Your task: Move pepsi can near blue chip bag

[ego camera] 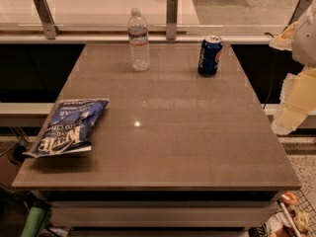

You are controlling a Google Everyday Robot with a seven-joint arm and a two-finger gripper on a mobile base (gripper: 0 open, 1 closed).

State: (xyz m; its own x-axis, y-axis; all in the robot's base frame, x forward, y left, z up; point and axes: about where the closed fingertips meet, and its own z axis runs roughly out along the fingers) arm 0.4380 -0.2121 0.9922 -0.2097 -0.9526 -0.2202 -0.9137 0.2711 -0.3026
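Pepsi can: A small dark blue can [210,56] with a silver top is standing upright at about 1 o'clock on the table [168,147], showing white lettering down its side and a round red, white and blue logo.

Blue chip bag: A flat, crinkled blue bag [69,126] with large white lettering is lying at about 8 o'clock, well apart from the can, its left corner hanging over the table's edge.

Water bottle: A clear plastic bottle [138,40] with a white cap is standing at 12 o'clock, to the can's left and taller than it.

Gripper: The cream-coloured gripper [291,110] is hanging at 3 o'clock, just off the table's right edge, touching nothing and well apart from the can; it is fully open.

Hard to make out: The arm is being cut off by the frame's right edge. The bag's lettering is running upside down and reading only in part. Small objects under the table at 5 o'clock are staying unclear.

Count: One can, one chip bag, one bottle, one table and one gripper are showing.
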